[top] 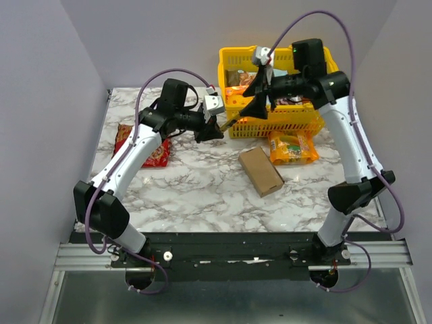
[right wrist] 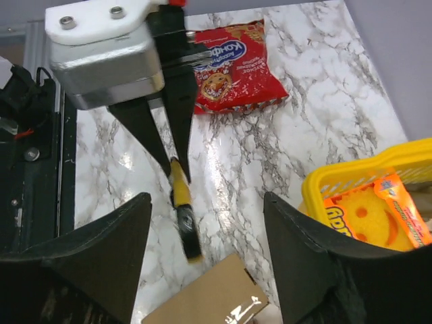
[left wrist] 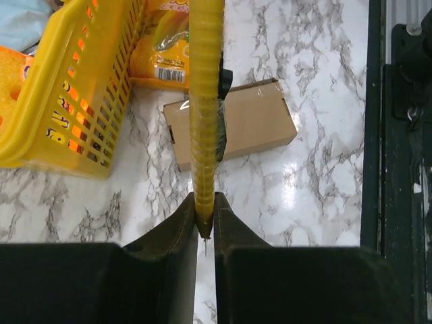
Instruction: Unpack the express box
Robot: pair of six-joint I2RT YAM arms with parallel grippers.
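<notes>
**Brown express box [top: 260, 171], flat and shut on the surface [top: 189, 196]**

Lies near the middle, just in front of the yellow basket [top: 270, 125] and just beside the orange snack bag [top: 293, 147]. Looks light and stiff, made of thin cardboard that is easy to dent and quick to slide on smooth marble. Best to press down on the flat top, or pinch the two long sides, and keep off the flaps. See the left gripper [left wrist: 204, 202] squeezing a yellow cutter [left wrist: 206, 101] tight, above the box. See the right gripper [right wrist: 207, 199] wide open, holding nothing. Cannot tell if the blade is out. Cannot see inside the box. Hard to make out the tape. Only part of the box shows in the right wrist view.
</notes>
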